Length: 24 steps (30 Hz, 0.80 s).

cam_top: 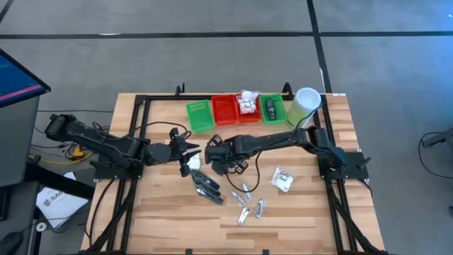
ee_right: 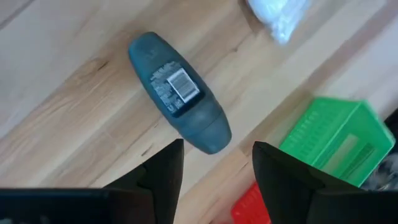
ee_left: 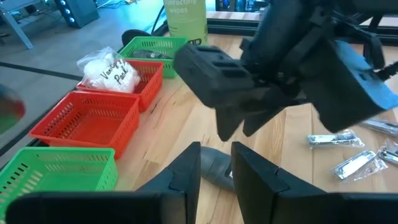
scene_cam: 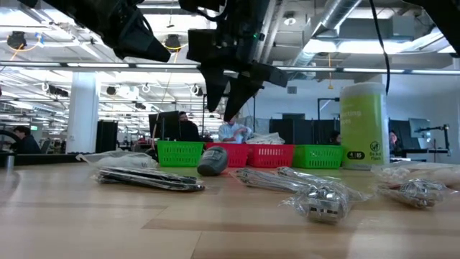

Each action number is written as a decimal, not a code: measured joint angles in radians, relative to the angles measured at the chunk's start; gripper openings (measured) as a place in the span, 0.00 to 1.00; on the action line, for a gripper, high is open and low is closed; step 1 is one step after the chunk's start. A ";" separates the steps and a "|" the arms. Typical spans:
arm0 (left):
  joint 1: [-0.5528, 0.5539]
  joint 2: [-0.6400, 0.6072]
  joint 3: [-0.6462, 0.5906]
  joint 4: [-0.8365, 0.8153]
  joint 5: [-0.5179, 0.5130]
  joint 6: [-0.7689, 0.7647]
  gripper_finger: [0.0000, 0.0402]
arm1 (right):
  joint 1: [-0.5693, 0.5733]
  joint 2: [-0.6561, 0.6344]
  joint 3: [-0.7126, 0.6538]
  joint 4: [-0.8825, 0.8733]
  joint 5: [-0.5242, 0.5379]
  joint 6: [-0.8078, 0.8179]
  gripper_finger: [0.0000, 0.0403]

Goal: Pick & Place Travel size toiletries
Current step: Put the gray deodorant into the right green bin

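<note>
High view | red tray (cam_top: 247, 115): white packet (cam_top: 248, 101) (inside) | right gripper (cam_top: 214, 152) spread, left gripper (cam_top: 190, 144) unclear

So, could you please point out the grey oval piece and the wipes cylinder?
Grey oval piece (ee_right: 180, 93): right wrist view, on its label.
Wipes cylinder (scene_cam: 364, 126): low view, on its green body.

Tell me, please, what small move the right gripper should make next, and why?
Probably lower straight down. The right gripper hovers open above the dark grey oval piece, which lies flat on the table, its end between the fingers, untouched. Descending would likely let them close around it.
</note>
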 joint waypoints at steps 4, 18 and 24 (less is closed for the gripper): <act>0.000 0.000 0.000 0.000 0.000 0.000 0.20 | 0.010 0.001 0.000 0.012 -0.010 -0.058 0.48; 0.000 0.000 -0.001 0.001 0.000 -0.001 0.20 | -0.007 0.000 -0.012 0.056 -0.085 -0.064 0.62; 0.000 0.000 -0.001 0.001 0.000 -0.001 0.20 | -0.021 0.000 -0.067 0.094 -0.102 -0.090 0.62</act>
